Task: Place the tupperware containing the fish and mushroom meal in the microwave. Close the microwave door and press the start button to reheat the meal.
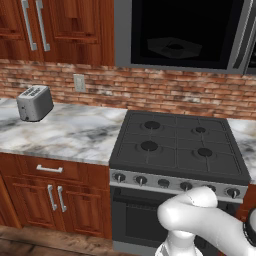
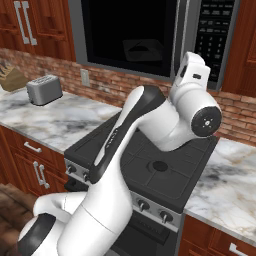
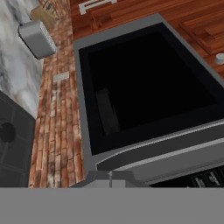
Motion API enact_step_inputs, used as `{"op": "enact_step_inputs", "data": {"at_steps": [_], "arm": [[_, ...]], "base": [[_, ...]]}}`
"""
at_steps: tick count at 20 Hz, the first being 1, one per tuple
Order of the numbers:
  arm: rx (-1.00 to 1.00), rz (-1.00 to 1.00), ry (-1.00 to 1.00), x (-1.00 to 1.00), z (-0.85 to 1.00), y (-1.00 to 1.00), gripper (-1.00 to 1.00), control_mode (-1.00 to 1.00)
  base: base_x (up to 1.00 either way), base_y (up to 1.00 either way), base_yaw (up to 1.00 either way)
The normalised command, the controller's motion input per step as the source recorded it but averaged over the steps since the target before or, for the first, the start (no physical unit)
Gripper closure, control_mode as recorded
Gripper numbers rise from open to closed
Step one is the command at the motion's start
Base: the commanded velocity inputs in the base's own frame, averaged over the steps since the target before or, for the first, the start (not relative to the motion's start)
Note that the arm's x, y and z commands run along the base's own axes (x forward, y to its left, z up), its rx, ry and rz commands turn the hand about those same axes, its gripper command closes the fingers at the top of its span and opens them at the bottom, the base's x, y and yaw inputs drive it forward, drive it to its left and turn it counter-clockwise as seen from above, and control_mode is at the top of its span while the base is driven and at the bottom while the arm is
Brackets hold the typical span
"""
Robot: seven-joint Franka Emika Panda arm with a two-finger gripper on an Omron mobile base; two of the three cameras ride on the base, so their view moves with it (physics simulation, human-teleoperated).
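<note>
The microwave (image 1: 180, 35) hangs above the stove, and its black front also shows in the right base view (image 2: 130, 35). The microwave door (image 3: 144, 83) looks shut, its silver bar handle (image 2: 183, 35) lying beside the button panel (image 2: 215, 35). Through the dark glass the tupperware (image 1: 175, 48) shows as a faint outline (image 2: 142, 50) inside. The fish and mushroom meal is too dim to make out. My gripper (image 3: 110, 177) is held up close to the door's handle side, near the panel (image 3: 205, 179), with its fingers together and nothing between them.
Below is the black gas stove (image 1: 177, 145) with knobs along its front. On the marble counter (image 1: 70, 132) to the left stand a silver toaster (image 1: 34, 102) and a knife block (image 2: 11, 77). A wall outlet (image 1: 79, 82) sits on the brick backsplash. Wooden cabinets (image 1: 55, 25) flank the microwave.
</note>
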Motion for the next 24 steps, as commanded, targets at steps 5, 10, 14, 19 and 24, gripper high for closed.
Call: {"op": "enact_step_inputs", "data": {"at_steps": [5, 10, 14, 19, 24], "arm": [[0.02, 0.00, 0.00, 0.31, -0.02, 0.00, 1.00, -1.00], [0.03, 0.00, 0.00, 0.33, -0.03, 0.00, 1.00, -1.00], [0.03, 0.00, 0.00, 0.28, -0.03, -0.04, 1.00, -1.00], [0.03, 0.00, 0.00, 0.17, 0.00, -0.15, 1.00, -1.00], [0.03, 0.00, 0.00, 0.13, 0.00, -0.17, 1.00, -1.00]], "base": [[0.00, 0.00, 0.00], [0.00, 0.00, 0.00], [0.00, 0.00, 0.00], [0.00, 0.00, 0.00], [0.00, 0.00, 0.00]]}}
